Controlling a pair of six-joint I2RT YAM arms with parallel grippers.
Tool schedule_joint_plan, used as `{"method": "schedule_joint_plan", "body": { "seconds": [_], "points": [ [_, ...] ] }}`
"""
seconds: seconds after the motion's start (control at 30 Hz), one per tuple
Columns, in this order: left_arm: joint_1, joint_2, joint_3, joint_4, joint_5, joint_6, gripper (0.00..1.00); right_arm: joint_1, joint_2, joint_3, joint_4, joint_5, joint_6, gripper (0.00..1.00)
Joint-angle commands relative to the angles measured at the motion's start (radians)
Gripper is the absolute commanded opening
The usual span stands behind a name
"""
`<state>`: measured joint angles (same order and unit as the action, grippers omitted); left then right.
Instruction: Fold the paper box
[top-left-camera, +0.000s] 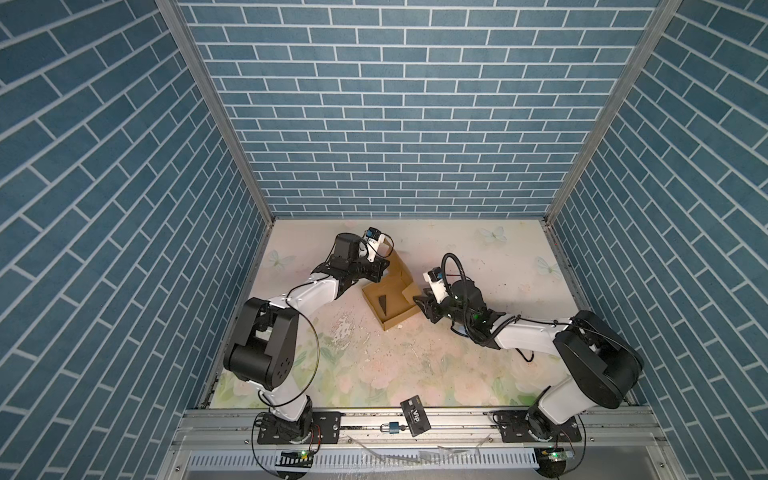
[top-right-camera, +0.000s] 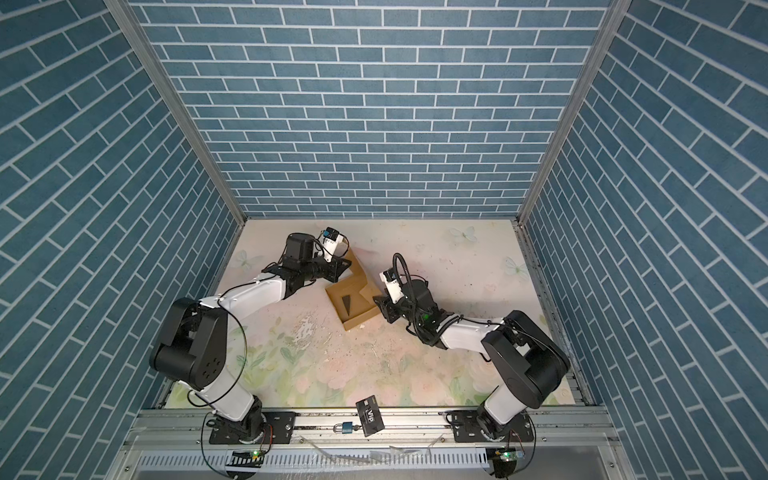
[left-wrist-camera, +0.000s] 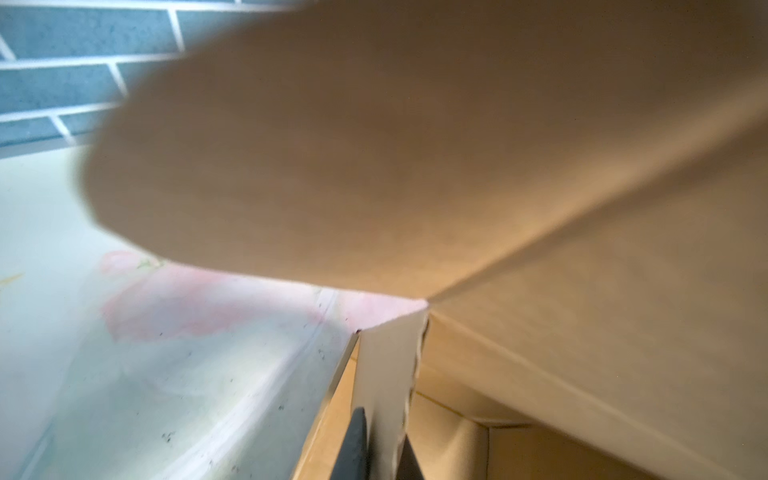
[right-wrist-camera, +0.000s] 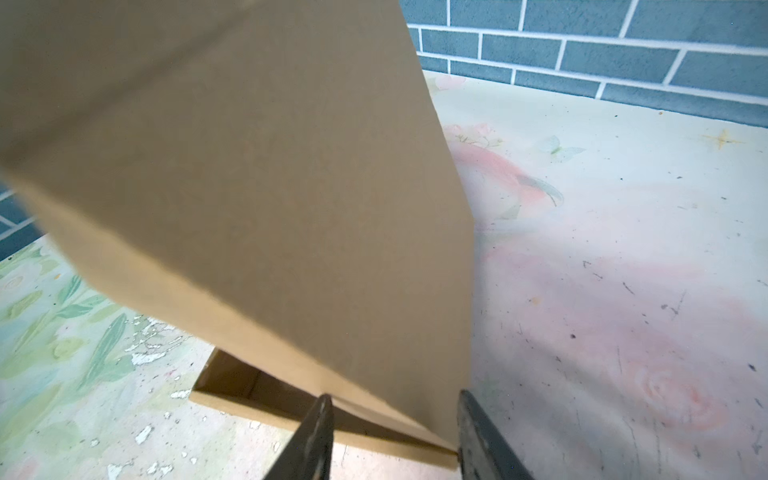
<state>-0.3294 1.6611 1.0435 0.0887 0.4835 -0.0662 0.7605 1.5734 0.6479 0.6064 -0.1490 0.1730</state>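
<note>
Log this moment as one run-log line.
stage: paper box partly folded, rear panel raised | left hand: shut on box wall | right hand: jaws apart astride a flap, grip unclear

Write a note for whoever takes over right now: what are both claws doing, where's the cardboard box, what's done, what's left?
Left gripper: shut on an upright edge of the paper box.
Right gripper: open, jaws on either side of a raised flap.
Box: on the table, between both arms.
Done: low side walls stand up.
Left: fold the raised flaps in, close the lid.
</note>
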Motion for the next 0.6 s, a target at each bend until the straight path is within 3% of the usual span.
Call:
{"method": "schedule_joint_plan", "body": {
  "seconds": [0.0,0.57],
  "points": [
    [0.011,-0.010,-0.021,-0.023,0.022,-0.004,0.11,0.010,0.015,0.024,0.058,0.023,-0.059,0.46],
    [0.015,-0.004,-0.080,0.048,-0.005,-0.003,0.12,0.039,0.092,0.072,0.017,0.017,-0.125,0.40]
  ]
}}
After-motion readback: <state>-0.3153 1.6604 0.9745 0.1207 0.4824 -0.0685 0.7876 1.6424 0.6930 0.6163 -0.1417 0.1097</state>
